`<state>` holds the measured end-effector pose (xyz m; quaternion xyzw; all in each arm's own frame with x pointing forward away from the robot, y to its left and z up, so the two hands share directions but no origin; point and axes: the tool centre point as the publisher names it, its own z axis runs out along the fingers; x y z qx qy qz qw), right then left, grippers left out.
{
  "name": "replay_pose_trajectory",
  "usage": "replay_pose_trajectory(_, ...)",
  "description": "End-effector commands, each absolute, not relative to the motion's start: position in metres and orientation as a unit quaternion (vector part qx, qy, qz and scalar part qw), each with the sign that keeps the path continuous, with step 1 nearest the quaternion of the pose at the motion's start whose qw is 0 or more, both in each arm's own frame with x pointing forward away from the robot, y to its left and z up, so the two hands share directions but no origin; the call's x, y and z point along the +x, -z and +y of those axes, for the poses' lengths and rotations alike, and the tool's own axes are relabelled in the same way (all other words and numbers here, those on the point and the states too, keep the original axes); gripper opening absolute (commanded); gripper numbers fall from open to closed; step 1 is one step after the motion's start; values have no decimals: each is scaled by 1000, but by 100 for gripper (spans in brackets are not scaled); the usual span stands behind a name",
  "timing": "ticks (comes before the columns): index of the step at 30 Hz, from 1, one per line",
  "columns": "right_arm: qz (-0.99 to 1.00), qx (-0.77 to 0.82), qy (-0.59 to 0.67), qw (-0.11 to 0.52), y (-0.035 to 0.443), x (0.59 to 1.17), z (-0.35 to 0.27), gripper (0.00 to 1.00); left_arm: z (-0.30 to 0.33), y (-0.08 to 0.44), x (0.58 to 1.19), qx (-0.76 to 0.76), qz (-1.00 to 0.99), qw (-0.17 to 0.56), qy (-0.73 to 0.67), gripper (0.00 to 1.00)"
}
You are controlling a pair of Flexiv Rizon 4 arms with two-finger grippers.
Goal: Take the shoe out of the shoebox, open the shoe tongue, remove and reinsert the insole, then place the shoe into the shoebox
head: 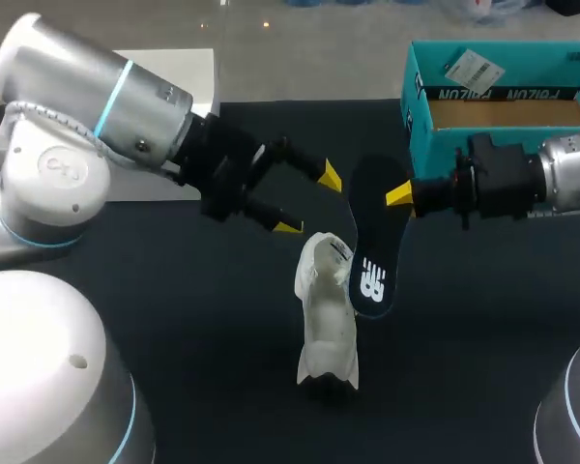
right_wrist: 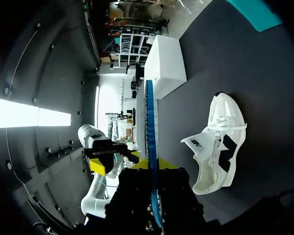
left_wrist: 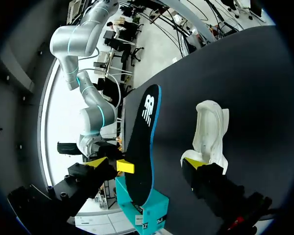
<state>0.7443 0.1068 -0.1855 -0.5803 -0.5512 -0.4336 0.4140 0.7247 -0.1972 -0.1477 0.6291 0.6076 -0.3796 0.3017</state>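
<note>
— Starting at the right gripper (right_wrist: 152,165), what is held?
— The insole (head: 372,242) is clamped between its two yellow tips near the upper end and is hung in the air, printed end lowest.
— And the left gripper (head: 309,202)?
— Its fingers are spread wide and nothing is touched. It is placed just beside the insole, on the side away from the right arm.
— Where is the shoe (head: 327,319) found?
— It is set on the table (head: 174,319), near the insole's lower end but apart from it, as both wrist views show. The tongue appears lifted and the mouth open. The shoebox (head: 413,97) is stood behind the right gripper, well apart from the shoe.
— Which step is judged to be in hand?
— The insole is out, so reinsertion is judged to be next.
— How is that done well?
— The shoe is probably best steadied at the heel by the left gripper, so that it is not pushed along the table. The insole should be lined up with the shoe's length, with the toe end led into the mouth at a shallow slant. The clamp should be released only once the heel end is seated flat. The tongue must not be folded under.
</note>
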Motion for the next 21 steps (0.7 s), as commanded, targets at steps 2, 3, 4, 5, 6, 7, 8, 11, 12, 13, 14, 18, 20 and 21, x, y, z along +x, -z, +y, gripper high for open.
replay_pose_trajectory(2, -562, -582, 431, 400, 188, 744, 114, 0, -189, 122, 735, 693, 650, 158, 268, 100)
replay_pose_trajectory(3, -567, -580, 429, 399, 189, 743, 116, 0, -190, 120, 736, 699, 650, 152, 257, 100)
replay_pose_trajectory(4, -571, -577, 426, 399, 189, 742, 119, 0, -191, 119, 736, 708, 646, 141, 247, 100)
replay_pose_trajectory(5, -578, -575, 421, 397, 190, 742, 122, 0, -192, 118, 737, 715, 644, 131, 239, 100)
replay_pose_trajectory(6, -583, -575, 418, 393, 191, 741, 125, 0, -193, 118, 738, 720, 642, 127, 231, 100)
replay_pose_trajectory(7, -585, -575, 416, 393, 192, 741, 127, 0, -194, 118, 739, 726, 640, 120, 221, 100)
replay_pose_trajectory(8, -586, -573, 415, 394, 193, 741, 128, 0, -195, 118, 739, 732, 637, 115, 211, 100)
replay_pose_trajectory(11, -588, -572, 414, 396, 193, 740, 133, 0, -195, 118, 741, 744, 634, 107, 179, 100)
replay_pose_trajectory(12, -588, -572, 413, 396, 193, 740, 134, 0, -194, 118, 741, 745, 635, 107, 173, 100)
replay_pose_trajectory(13, -588, -571, 413, 396, 193, 740, 135, 0, -193, 118, 742, 742, 638, 113, 171, 100)
replay_pose_trajectory(14, -588, -571, 413, 397, 194, 741, 136, 0, -193, 117, 743, 738, 641, 126, 169, 100)
replay_pose_trajectory(18, -584, -570, 417, 401, 194, 741, 137, 0, -190, 112, 747, 641, 691, 202, 266, 100)
replay_pose_trajectory(20, -577, -573, 419, 404, 196, 741, 138, 0, -190, 112, 747, 641, 691, 202, 266, 100)
replay_pose_trajectory(21, -573, -578, 419, 402, 197, 742, 139, 0, -190, 112, 747, 641, 691, 202, 266, 100)
